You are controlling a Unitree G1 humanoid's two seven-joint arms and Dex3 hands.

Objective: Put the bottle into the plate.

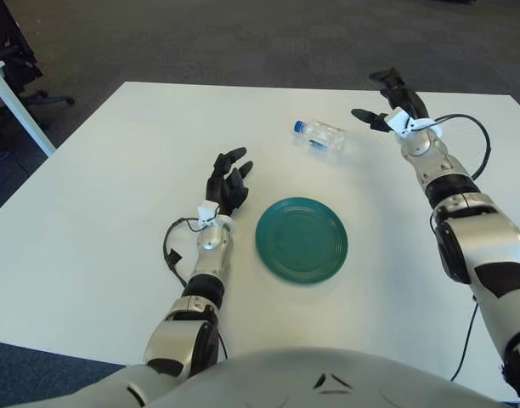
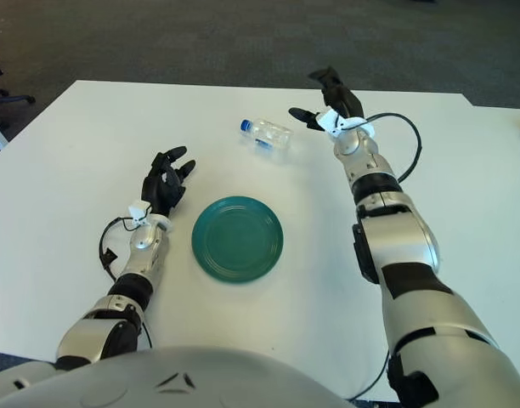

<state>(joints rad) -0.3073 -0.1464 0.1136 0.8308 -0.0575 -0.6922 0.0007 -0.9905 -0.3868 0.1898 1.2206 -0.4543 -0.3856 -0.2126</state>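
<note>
A small clear bottle [image 1: 320,134] with a blue cap lies on its side on the white table [image 1: 107,195], beyond the plate. The round green plate [image 1: 302,239] sits near the table's middle with nothing on it. My right hand [image 1: 385,100] hovers just right of the bottle, a short gap away, its fingers spread and holding nothing. My left hand [image 1: 227,182] shows to the left of the plate, fingers relaxed and holding nothing.
A black cable [image 1: 468,146] loops off my right wrist over the table. Past the table's left corner stand a white table leg [image 1: 18,106] and an office chair base [image 1: 39,100] on dark carpet.
</note>
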